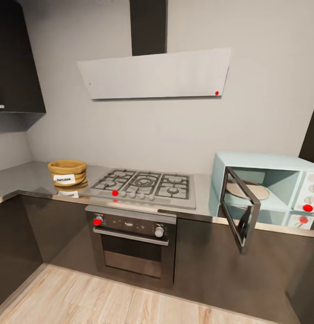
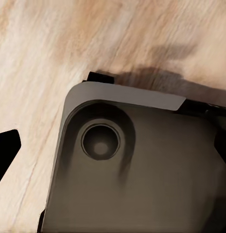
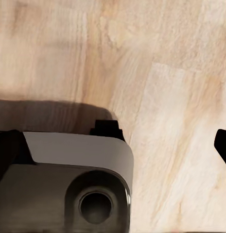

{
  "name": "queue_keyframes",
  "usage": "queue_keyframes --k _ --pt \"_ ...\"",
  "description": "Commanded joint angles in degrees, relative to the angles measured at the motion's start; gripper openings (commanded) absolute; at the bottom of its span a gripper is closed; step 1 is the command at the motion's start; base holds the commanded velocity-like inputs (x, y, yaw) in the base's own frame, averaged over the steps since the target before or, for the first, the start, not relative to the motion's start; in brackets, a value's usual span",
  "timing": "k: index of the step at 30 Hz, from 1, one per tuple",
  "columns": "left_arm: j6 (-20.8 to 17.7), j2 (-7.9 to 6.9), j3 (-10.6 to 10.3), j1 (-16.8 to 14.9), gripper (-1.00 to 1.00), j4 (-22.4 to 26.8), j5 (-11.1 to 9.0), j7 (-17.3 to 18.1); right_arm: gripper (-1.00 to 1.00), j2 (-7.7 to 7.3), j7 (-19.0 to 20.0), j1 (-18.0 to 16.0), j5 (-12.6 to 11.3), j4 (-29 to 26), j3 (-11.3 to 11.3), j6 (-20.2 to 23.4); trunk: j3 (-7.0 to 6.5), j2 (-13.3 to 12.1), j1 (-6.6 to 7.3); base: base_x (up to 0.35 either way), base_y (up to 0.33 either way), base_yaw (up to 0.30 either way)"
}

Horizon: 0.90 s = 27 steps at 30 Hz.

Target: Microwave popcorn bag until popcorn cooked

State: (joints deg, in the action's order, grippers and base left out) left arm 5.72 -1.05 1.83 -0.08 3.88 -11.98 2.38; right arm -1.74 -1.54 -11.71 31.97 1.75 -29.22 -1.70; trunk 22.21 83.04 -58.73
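Note:
The popcorn bag, a tan sack with a white label, stands on the grey countertop at the left, just beside the hob. At the right of the countertop sits the pale mint microwave; its dark glass door is swung wide open toward me, and a round plate lies inside. In the left wrist view my left gripper hangs over the wood floor and the robot's grey base, its dark fingertips far apart at the picture's edges. The right gripper hangs the same way, open and holding nothing.
A steel gas hob lies between bag and microwave, over a built-in oven with one red knob. A white hood hangs above. Dark cabinets run under the counter. Light wood floor lies between me and them.

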Motion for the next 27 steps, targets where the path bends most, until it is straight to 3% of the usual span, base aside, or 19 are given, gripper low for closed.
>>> queue_keyframes --k 1,4,14,17,21,27 --pt "0.1 0.00 0.1 0.0 1.00 0.0 -1.2 0.2 1.00 0.36 -0.1 0.4 0.6 0.2 -0.4 -0.2 0.05 0.0 0.00 0.000 0.000 0.300" --pt "0.1 0.00 0.1 0.0 1.00 0.0 -3.2 0.2 1.00 1.11 -0.1 1.0 0.7 0.2 -0.3 -0.1 0.05 0.0 0.00 0.000 0.000 0.300" --pt "0.1 0.12 0.1 0.0 1.00 0.0 -3.5 -0.5 1.00 1.06 -0.1 1.1 0.8 0.1 0.0 -0.4 0.05 0.0 0.00 0.000 0.000 0.300" --pt "0.1 1.13 0.1 0.0 1.00 -0.1 -3.5 -0.9 1.00 1.07 -0.2 1.1 0.9 0.1 0.0 -0.6 0.05 0.0 0.00 0.000 0.000 0.300" --pt "0.1 1.59 0.1 0.0 1.00 -0.1 -3.4 -5.6 1.00 1.05 -0.2 1.1 1.0 0.1 0.0 -0.6 0.05 0.0 0.00 0.000 0.000 0.300" --pt "0.1 2.18 0.0 0.0 1.00 -0.2 -3.2 -7.3 1.00 1.12 -0.2 1.1 0.9 0.1 0.0 -0.6 0.05 0.0 0.00 0.000 0.000 0.300"
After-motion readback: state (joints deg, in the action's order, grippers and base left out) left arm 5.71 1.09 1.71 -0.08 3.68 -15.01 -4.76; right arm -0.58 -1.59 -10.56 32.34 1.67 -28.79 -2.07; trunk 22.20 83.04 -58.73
